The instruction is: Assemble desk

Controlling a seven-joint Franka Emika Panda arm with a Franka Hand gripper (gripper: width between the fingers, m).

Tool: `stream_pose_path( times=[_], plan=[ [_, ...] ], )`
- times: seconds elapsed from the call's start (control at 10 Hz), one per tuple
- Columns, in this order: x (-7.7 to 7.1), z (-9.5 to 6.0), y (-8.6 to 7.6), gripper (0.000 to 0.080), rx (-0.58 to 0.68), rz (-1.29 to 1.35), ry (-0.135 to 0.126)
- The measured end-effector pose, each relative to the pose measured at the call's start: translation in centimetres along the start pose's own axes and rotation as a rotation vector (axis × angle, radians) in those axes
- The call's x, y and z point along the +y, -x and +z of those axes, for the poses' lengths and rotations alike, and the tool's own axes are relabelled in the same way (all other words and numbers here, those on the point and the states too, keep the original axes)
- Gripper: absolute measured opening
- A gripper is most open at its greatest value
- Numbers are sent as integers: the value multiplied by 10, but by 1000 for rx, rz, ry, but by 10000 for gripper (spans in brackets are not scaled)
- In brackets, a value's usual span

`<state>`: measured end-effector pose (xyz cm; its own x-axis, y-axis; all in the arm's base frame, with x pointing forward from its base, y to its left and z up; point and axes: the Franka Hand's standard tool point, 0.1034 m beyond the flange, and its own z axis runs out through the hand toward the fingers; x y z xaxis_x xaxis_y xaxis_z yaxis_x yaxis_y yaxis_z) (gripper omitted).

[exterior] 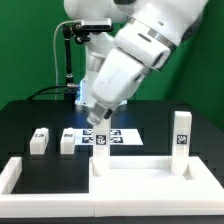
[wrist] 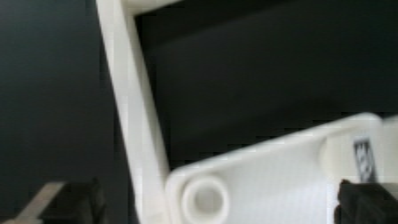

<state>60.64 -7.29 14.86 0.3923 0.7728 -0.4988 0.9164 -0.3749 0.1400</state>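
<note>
The desk top [exterior: 150, 172], a wide white tray-like slab, lies at the front of the black table. One tall white leg [exterior: 181, 134] with a square tag stands upright at its far corner on the exterior view's right. Two more legs [exterior: 40, 140] [exterior: 68, 142] lie loose on the table at the exterior view's left. My gripper [exterior: 98, 124] hangs open above the desk top's near corner on the exterior view's left. In the wrist view that corner [wrist: 267, 175] with its round hole [wrist: 205, 198] lies between my dark fingertips [wrist: 356, 196], and the gripper [wrist: 214, 205] holds nothing.
The marker board [exterior: 112, 138] lies flat behind the desk top, under the arm. A long low white border frame [exterior: 20, 176] [wrist: 128, 90] runs along the front and the exterior view's left side. A black camera stand [exterior: 68, 55] rises at the back.
</note>
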Motion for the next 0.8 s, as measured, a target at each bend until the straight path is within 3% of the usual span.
stream_pose_path(
  times=[0.3,0.4,0.5,0.8],
  plan=[
    [-13,16,41,649,-63,37,-77],
    [-29,34,55,649,-108,47,-133],
    [-40,48,59,649,-135,46,-176],
    [-37,51,57,649,-124,36,-167]
  ],
)
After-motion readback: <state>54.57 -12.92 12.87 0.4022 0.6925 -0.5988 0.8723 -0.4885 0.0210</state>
